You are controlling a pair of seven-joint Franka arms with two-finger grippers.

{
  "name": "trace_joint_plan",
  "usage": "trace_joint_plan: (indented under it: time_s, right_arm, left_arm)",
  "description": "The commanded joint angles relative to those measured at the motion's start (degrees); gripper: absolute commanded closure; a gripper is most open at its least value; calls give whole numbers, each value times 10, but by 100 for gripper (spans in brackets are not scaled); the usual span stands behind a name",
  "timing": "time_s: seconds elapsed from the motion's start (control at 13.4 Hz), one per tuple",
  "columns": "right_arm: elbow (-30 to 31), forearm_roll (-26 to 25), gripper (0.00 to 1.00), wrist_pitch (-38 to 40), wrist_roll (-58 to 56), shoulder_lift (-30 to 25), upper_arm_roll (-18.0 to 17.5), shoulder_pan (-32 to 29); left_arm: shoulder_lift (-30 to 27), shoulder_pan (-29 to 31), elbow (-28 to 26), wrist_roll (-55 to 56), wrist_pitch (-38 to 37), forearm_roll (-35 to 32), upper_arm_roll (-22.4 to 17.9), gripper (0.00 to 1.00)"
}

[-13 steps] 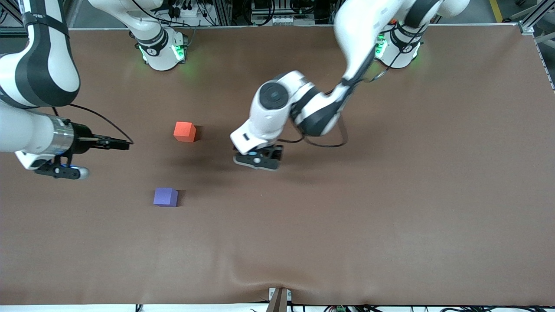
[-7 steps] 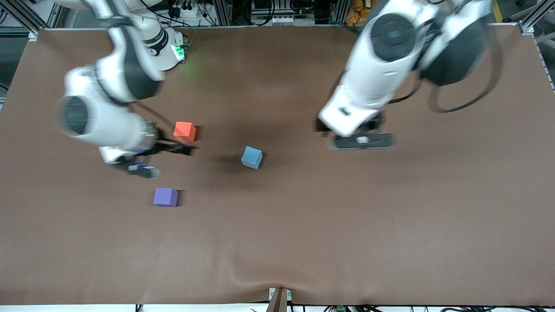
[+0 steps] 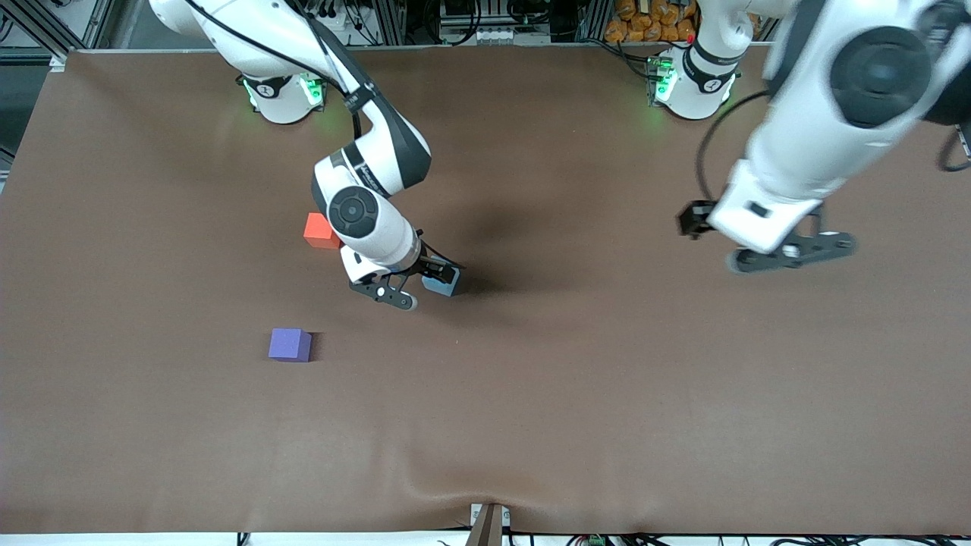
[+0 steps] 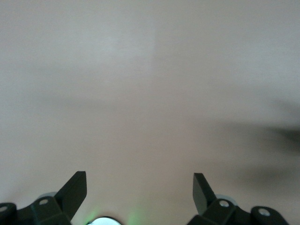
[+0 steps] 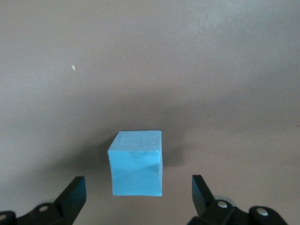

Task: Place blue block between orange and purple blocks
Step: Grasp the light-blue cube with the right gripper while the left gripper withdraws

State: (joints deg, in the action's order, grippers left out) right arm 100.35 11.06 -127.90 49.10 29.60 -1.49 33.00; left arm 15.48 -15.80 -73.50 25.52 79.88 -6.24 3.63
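Observation:
The blue block (image 3: 442,286) rests on the brown table (image 3: 576,394) in the middle. My right gripper (image 3: 435,273) is still above it, open. In the right wrist view the blue block (image 5: 137,164) sits between the spread fingertips, reaching out ahead of them, with a gap on each side of my right gripper (image 5: 138,180). The orange block (image 3: 316,231) is slightly hidden by the right arm. The purple block (image 3: 289,345) lies nearer the front camera. My left gripper (image 3: 694,220) hangs open and empty over the left arm's end; its wrist view shows my left gripper (image 4: 139,176) over bare cloth.
The right arm's forearm (image 3: 375,163) crosses above the orange block. A dark bracket (image 3: 487,525) pokes up at the table's front edge. Bare brown cloth lies between the orange and purple blocks.
The left arm pulled up and away from the blue block toward its own end of the table. The right arm swung in from its end and came down toward the blue block. Both stayed open.

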Motion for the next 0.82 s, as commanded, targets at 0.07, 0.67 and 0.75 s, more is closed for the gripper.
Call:
trace_joint_plan:
  time_s: [0.07, 0.67, 0.75]
  right_arm:
    - [-5, -23, 0, -18, 10, 29, 8, 27]
    - [-3, -44, 100, -39, 16, 54, 15, 38]
    - [-8, -53, 100, 20, 0, 29, 23, 26]
  left_arm:
    - [-103, 54, -152, -56, 80, -3, 9, 0]
    - [-222, 117, -305, -150, 210, 49, 9, 0]
    - [-223, 119, -300, -163, 201, 49, 3, 0]
